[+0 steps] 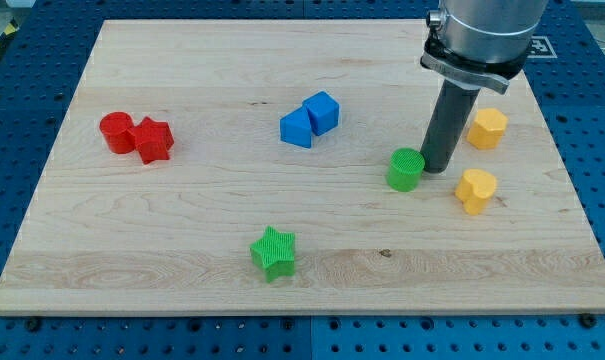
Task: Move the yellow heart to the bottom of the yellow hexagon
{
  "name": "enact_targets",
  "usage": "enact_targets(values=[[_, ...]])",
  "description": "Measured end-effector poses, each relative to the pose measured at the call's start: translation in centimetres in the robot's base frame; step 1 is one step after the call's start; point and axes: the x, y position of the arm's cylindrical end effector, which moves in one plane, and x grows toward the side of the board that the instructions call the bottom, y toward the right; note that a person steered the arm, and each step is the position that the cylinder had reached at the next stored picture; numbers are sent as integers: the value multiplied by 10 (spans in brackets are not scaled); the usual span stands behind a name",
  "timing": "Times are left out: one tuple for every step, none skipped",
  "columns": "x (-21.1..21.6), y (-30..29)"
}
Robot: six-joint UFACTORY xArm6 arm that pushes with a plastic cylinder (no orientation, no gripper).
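Observation:
The yellow heart (476, 189) lies at the view's right on the wooden board (182, 250). The yellow hexagon (487, 128) lies just above it, a small gap between them. My tip (439, 167) rests on the board left of the heart and below-left of the hexagon, touching neither. The tip stands right beside the green cylinder (406, 169), at its right side.
Two blue blocks, a cube (322, 112) and another blue piece (296, 127), sit together near the top middle. A red cylinder (116, 131) and a red star (154, 140) sit together at the left. A green star (274, 252) lies near the bottom middle.

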Motion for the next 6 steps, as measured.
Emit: enact_targets(values=[[0,0],[26,-6],[28,-6],[42,-6],[51,-2],[57,17]])
